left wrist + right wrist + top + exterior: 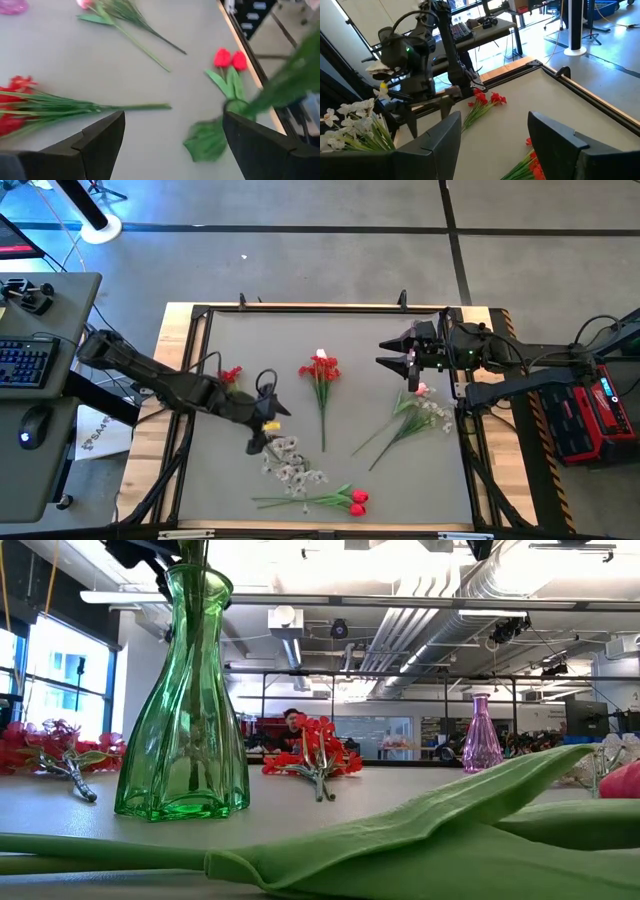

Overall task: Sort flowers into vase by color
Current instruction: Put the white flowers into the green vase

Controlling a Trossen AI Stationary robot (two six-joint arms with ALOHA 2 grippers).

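The left gripper (pixel 262 423) hangs spread wide and empty above the green vase (pixel 185 700) holding white flowers (pixel 290 465); the right gripper (pixel 400 352), open, waits above pink tulips (pixel 420 405); next, grasp one stem low.

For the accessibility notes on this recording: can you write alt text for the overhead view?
Seen from above, a grey table holds scattered artificial flowers: a red blossom bunch at centre, red tulips at the near edge, white sprays beside them, a pink-and-white bunch at right. The left hand hangs open above the white sprays; the right hand hovers open at the far right.
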